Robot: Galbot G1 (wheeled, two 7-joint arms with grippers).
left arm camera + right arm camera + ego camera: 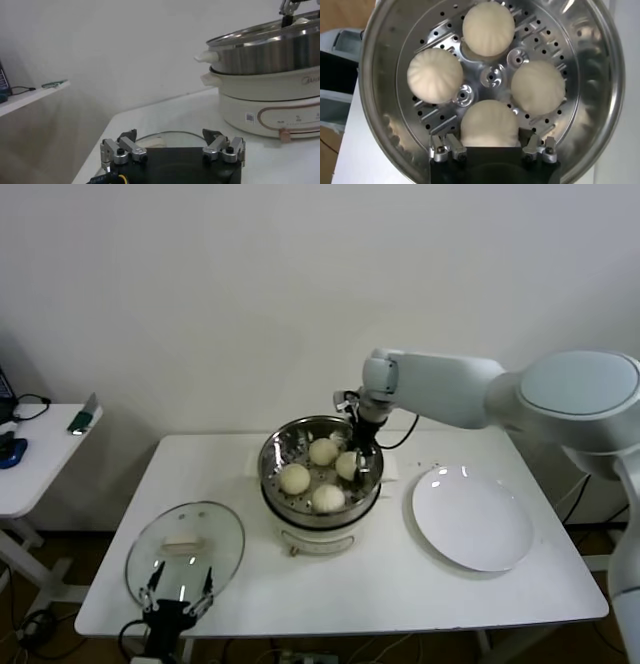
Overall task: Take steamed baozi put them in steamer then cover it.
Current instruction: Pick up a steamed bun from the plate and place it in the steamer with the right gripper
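1. We see the steamer at the centre of the head view, on the white counter; all four steamed baozi sit on its perforated tray, spread around the middle, none touching.
2. Right claw is down inside the steamer at its right side, arm coming in from the upper right of the frame.
3. In the right wrist view the right claw has its fingers either side of the nearest bun, jaws spread abt as wide as the bun; we can't tell whether they're gripping it or only flanking it.
4. The cover lies flat on the counter at lower left, handle up, well apart from the steamer.
5. Left claw hangs at the cover's near edge, bottom left of the frame; the left wrist view shows the left claw w/ jaws wide apart, holding nothing.
6. A white plate lies right of the steamer, nothing on it.
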